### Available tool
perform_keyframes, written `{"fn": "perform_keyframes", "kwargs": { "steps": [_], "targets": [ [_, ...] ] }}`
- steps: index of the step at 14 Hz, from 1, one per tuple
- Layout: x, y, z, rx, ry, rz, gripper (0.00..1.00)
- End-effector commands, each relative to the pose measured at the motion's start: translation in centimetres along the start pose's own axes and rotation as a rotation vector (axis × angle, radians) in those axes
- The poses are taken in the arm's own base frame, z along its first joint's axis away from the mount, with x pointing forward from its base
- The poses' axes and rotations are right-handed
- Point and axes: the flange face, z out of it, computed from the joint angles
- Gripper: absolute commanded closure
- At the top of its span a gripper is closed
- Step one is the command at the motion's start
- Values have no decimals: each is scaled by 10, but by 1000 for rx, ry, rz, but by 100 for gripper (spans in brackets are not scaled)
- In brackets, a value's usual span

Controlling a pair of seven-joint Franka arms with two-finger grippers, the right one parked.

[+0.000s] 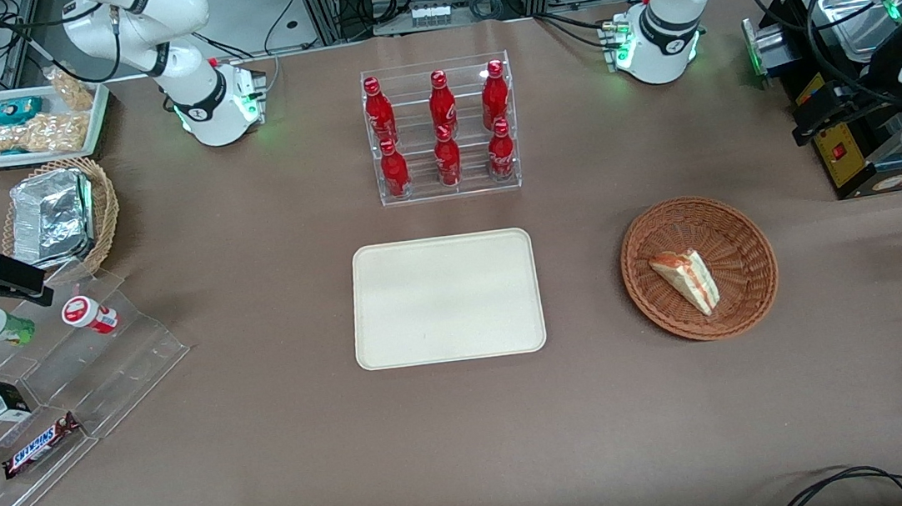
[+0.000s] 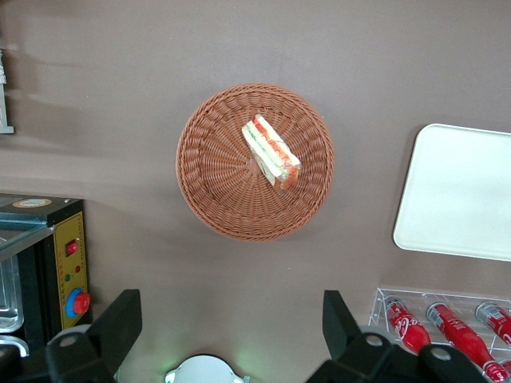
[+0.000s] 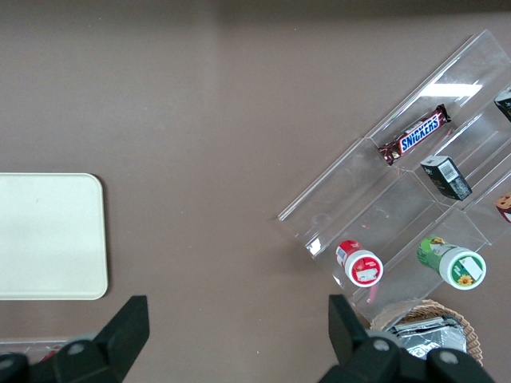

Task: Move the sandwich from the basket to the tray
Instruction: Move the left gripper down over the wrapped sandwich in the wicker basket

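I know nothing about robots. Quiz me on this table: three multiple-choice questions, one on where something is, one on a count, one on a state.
1. Where is the sandwich?
A. on the tray
B. in the basket
C. on the bare table

2. How many red bottles stand in the clear rack?
A. four
B. six
C. eight

3. The left arm's gripper, above the table near the basket, is:
A. open, holding nothing
B. shut on the sandwich
C. shut on a bottle

Answers:
1 B, it lies on the basket weave.
2 B, two rows of three.
3 A, fingers spread apart, the tray bare.
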Motion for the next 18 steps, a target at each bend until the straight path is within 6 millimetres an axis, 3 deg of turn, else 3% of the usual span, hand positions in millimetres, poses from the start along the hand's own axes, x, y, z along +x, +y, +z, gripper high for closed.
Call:
{"fn": "perform_keyframes", "kwargs": {
  "steps": [1,5,7,10,13,18],
  "targets": [
    [-6,1,-2,-13,6,-9,0],
    [-2,0,2,-13,-3,-18,0],
    [6,-3,19,4,-36,-34,0],
    [33,-8,71,16,-135,-240,0],
    [61,-8,128,32,-191,-272,0],
    [63,1,230,20,-58,-434,0]
  ]
}}
